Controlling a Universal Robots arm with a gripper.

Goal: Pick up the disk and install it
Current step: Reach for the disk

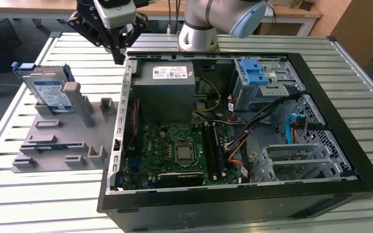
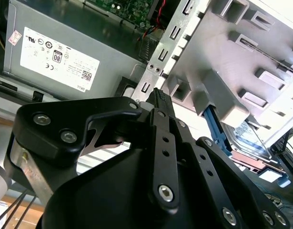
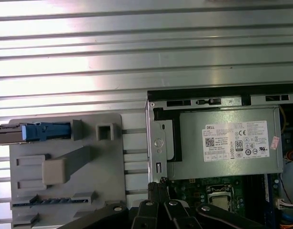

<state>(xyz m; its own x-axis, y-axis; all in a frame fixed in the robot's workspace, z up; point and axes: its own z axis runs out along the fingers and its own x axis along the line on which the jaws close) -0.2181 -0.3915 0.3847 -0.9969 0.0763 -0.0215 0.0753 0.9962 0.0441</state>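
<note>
Your hand [image 1: 118, 58] hangs pointing down, its fingers drawn together at the tips and nothing held between them. The first wrist view shows the fingertips [image 3: 161, 185] meeting in one narrow point. It is poised over the rear corner of the open computer case [image 1: 238, 206], above the thin metal wall that separates the power supply [image 1: 167, 97] from the bare worktop [image 1: 44, 204]. I cannot tell whether the tips touch that wall or hover just above it.

The disk [image 1: 49, 90] is not in your grip. It stands on edge in a slot at the far end of the grey fixture [image 1: 57, 145], towards the exterior view's left and well apart from the hand. Its labelled face points outward and its blue bracket shows along the edges. I judge it is parked upright so that both flat faces are free for fingers coming down from above.

The case lies on its side with the panel off, so everything inside faces up. That includes the drive cage [image 1: 267, 87] with its blue latch, to the right of the power supply in the exterior view. Laid out this way, the interior is likely open to a straight approach from above. As things stand, the pick has not been made.
</note>
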